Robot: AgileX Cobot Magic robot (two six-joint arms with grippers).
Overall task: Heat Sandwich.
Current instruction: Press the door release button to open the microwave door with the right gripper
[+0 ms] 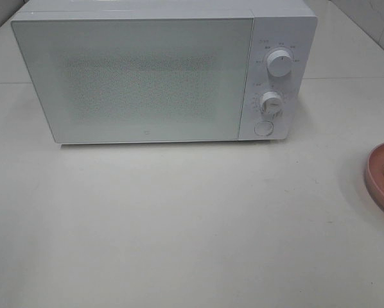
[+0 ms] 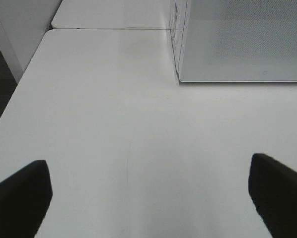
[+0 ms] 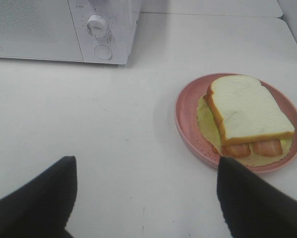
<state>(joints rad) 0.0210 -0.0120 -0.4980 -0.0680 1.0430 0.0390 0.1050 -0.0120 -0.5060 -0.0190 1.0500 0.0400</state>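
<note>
The sandwich (image 3: 248,116) lies on the plate (image 3: 185,124) just ahead of the right gripper (image 3: 146,166), which is spread wide and empty, like the left gripper (image 2: 148,171). The microwave (image 1: 140,77) is closed, so I think lifting now may strand it; a hard pinch could crush it.

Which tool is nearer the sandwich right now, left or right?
Right. The right tool is open just short of the sandwich on the pink plate. The left tool is over the table near the opposite end of the microwave.
</note>
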